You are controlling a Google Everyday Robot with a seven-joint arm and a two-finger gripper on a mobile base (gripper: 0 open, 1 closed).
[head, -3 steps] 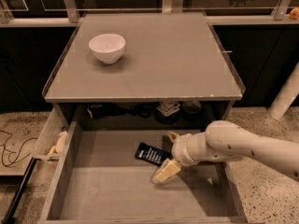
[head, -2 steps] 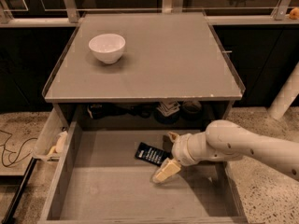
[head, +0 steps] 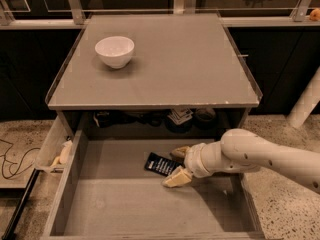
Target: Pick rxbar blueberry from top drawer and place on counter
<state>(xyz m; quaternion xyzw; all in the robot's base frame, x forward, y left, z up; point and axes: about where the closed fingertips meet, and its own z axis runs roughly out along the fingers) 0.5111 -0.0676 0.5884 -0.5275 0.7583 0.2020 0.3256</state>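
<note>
The gripper had begun to close since a second earlier; the arm (head: 260,156) and the bar (head: 159,164) sat where they were. We took that as progress at the grasp, not a pause. The pick was set up but not made, and the placing was all still to do.

In the one camera view, the drawer (head: 125,204) stood pulled out beneath the front edge of the counter (head: 165,69). The bar lay flat on the drawer's floor, a little forward of that front edge and right of its middle. The arm came in from the right, below the front right corner. The gripper was down inside the drawer with its fingers (head: 176,178) spread apart, one on each side of the bar's right end. We could not tell whether either finger touched the wrapper, and the bar did not look lifted.

The counter was flat grey with a thin raised rim. It carried only a white bowl (head: 114,51) near the back left corner, so we judged there was ample room for the bar. Dark clutter (head: 180,116) sat in the shadow under the front edge. Around the unit was a speckled floor (head: 280,204), with a thin cable (head: 12,159) off to the left and a white post (head: 305,106) beyond the right edge.
</note>
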